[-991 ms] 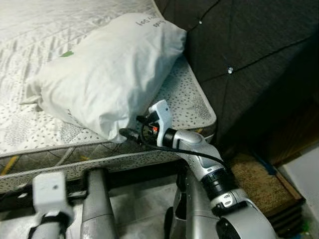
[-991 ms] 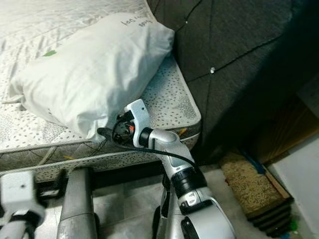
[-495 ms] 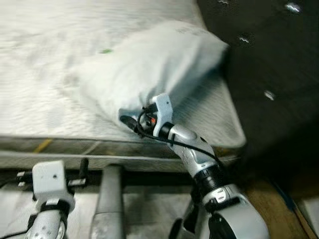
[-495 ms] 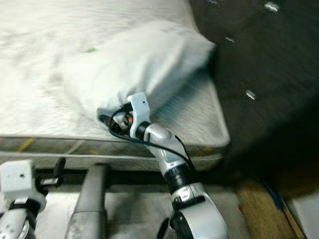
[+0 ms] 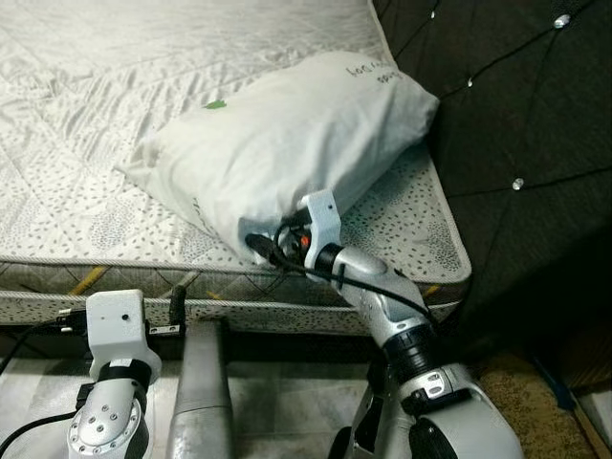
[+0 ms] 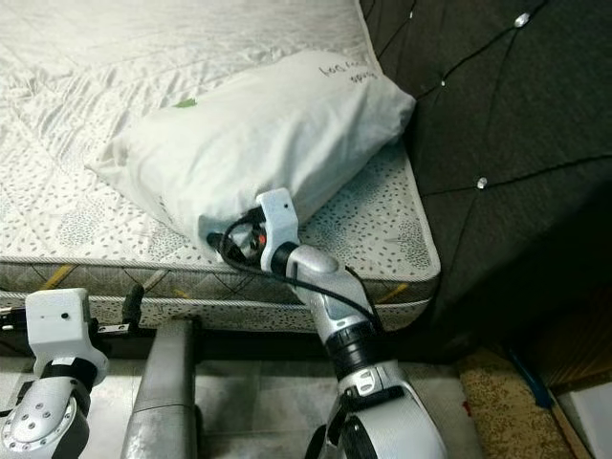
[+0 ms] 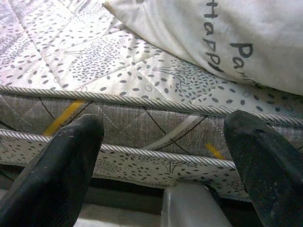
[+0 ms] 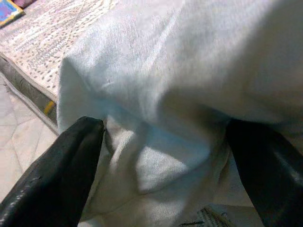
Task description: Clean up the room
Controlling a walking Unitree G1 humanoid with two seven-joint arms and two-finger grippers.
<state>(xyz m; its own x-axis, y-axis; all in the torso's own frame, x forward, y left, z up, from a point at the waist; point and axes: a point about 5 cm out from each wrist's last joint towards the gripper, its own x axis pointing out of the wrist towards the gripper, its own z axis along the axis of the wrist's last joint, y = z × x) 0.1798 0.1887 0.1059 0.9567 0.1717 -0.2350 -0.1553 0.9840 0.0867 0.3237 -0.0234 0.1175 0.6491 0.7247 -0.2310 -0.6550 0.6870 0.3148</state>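
Note:
A white pillow (image 5: 287,134) with grey lettering lies on the patterned mattress (image 5: 86,105), its far end against the dark headboard. My right gripper (image 5: 264,251) is at the pillow's near corner, close to the mattress edge. In the right wrist view the pillow fabric (image 8: 165,71) bulges between the two black fingers (image 8: 71,161), which stand wide apart, so the right gripper (image 8: 165,130) is open. My left gripper (image 7: 163,130) is open and empty, held low in front of the mattress side (image 7: 118,113), with the pillow's lettered face (image 7: 246,33) above it.
A dark tufted headboard (image 5: 516,115) rises along the right of the bed. The mattress edge (image 6: 191,287) runs across in front of me, with tiled floor (image 6: 249,411) below. A low brown-topped cabinet stands on the floor at the lower right.
The camera has swung, so the whole scene has shifted. My right gripper has stayed at the pillow's near corner. My left arm has risen slightly in front of the mattress side.

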